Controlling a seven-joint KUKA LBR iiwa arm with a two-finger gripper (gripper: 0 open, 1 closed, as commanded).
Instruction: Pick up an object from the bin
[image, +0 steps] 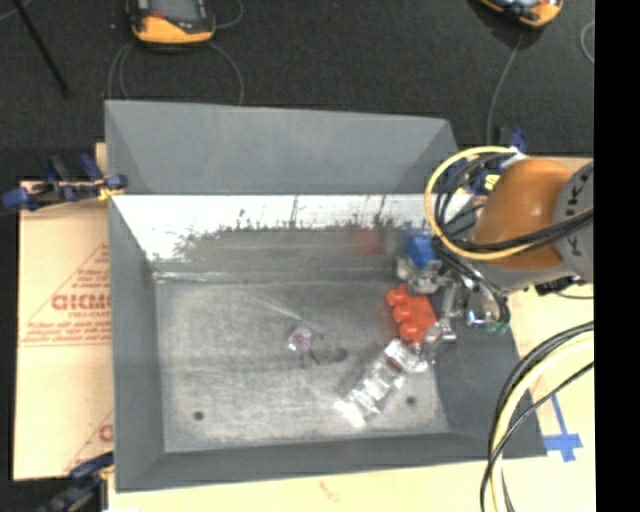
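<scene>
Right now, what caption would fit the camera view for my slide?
Gripper at the right of the bin, beside a red block and clear plastic piece.

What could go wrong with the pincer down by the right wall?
The pincer is right beside the red block and the clear plastic piece, so it may nudge either away instead of gripping one. The bin wall is close, so it might scrape that.
</scene>
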